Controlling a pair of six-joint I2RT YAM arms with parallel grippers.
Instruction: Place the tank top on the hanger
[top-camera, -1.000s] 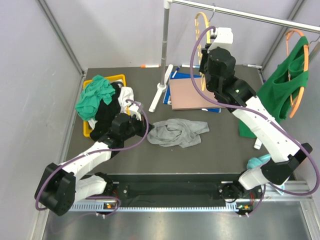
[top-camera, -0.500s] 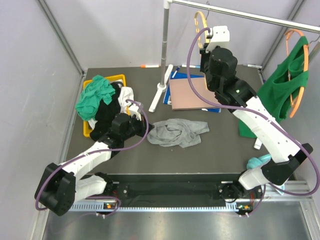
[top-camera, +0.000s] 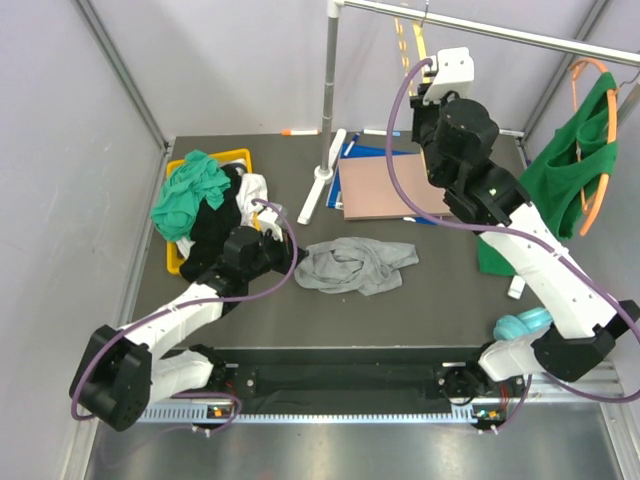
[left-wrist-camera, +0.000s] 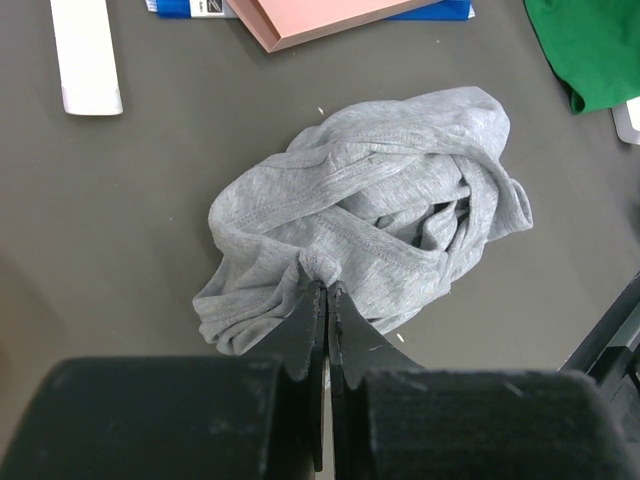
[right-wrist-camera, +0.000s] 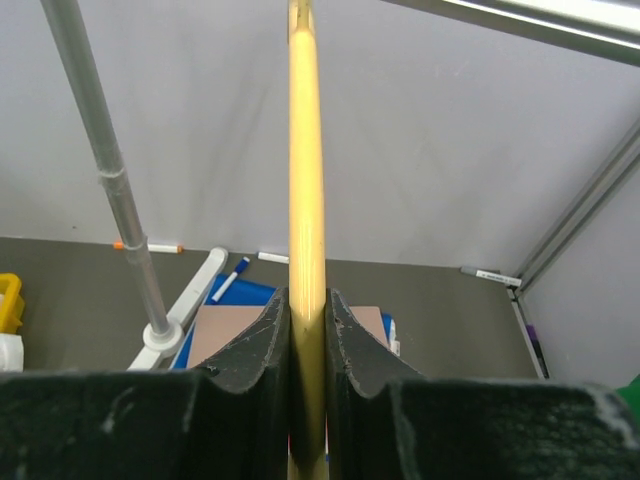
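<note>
Pinching a fold at the edge of the tank top (left-wrist-camera: 370, 240), the left jaws are closed on thin grey cloth. The top lies bunched on the bench (top-camera: 450, 300), just nearside of the pink board (top-camera: 385, 190). The right jaws clamp the hanger (right-wrist-camera: 305, 150) up by the rail (top-camera: 500, 30), above the pink board. The fabric looks light and limp and will likely sag and slip. Better to grip a strap or armhole edge, not the bulk.

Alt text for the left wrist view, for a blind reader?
The left gripper pinches, fingers shut, a fold at the near edge of the crumpled light grey tank top, which lies on a dark table. Beyond it: a pink board on a blue sheet, a white bar, green cloth at the right.
</note>
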